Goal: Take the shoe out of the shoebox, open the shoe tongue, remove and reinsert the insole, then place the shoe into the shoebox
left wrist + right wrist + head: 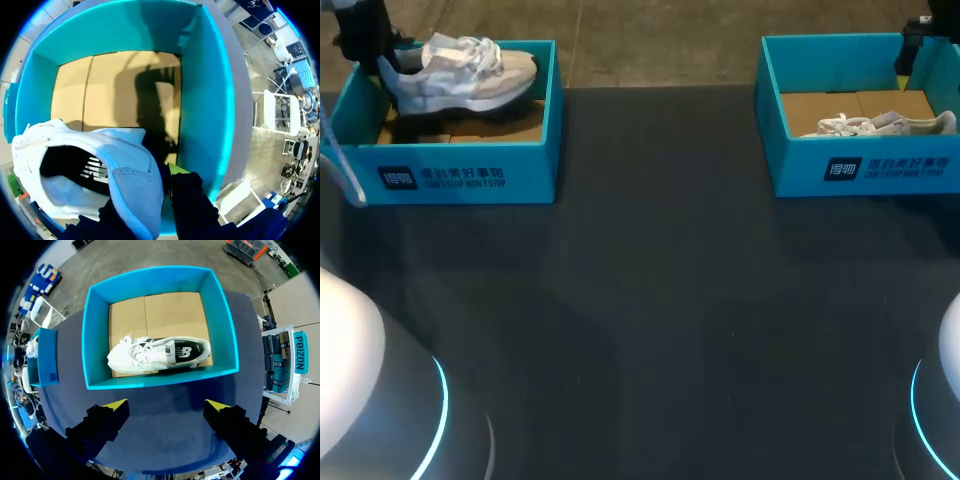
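Shoe number one, the grey-white shoe (pixel 460 75), is up in the upper left of the head view, over the left shoebox (pixel 470 175). Its long axis runs pretty much straight across the frame, parallel to the box's front wall. The heel is at the left and the toe is at the right, almost at the box's right wall. It sits sole-down with the laces and tongue on top. It looks raised off the cardboard floor with a shadow under it, though I can't say for sure it's fully clear.

The left gripper (pixel 155 190) is clamped on the heel. In the left wrist view the heel collar sits right between the fingers, the shoe's dark opening is just ahead of the gripper, and the bare cardboard bottom of the box is beyond that.

Over in the upper right of the head view there's the right shoebox (pixel 865 170) with a white shoe (pixel 885 125) in it. That one is sitting sole-down on the cardboard, close to the front wall. Its long axis also runs left to right, with the messy lace end toward the frame's left. From these views I'd call that end the toe.

The right gripper (pixel 166 405) has its fingers spread wide with nothing in them. It hangs over the dark table (pixel 650 300), with that box and shoe ahead of its tips.
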